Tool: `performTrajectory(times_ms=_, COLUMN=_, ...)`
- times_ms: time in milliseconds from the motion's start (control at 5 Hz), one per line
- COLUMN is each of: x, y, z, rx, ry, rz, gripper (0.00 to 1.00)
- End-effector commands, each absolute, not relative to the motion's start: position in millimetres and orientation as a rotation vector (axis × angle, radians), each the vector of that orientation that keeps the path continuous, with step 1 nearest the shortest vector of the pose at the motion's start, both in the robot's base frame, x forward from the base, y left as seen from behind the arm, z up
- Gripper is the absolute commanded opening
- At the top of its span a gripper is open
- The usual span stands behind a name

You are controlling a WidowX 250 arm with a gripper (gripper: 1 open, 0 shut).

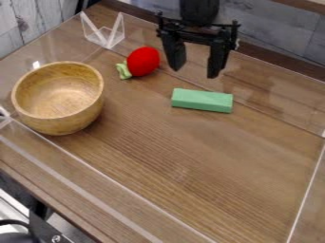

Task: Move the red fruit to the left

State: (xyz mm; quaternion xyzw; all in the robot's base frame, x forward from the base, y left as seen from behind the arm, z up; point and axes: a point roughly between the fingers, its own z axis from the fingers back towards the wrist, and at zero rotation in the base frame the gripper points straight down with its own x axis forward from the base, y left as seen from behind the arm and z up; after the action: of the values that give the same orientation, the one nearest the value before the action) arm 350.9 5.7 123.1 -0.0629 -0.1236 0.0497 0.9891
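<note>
Apparently, red fruit (143, 61) not gripped: lies in upper left of frame, on surface (178, 171), beyond bowl (59, 98) and left of hand (196, 66). Fingers spread, nothing pinched. Task judged barely begun; grasp, leftward carry and release all left. Fruit small, rounded, bright red; green leafy end pointed toward left of frame.

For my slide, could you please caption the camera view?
Gripper above the table, near red fruit, green block and bowl.
</note>
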Motion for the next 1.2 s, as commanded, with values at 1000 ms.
performTrajectory(times_ms=1000, x=329.5, y=-9.1, z=138.8, rx=-0.110, ry=-0.328, rz=0.133, gripper=1.00)
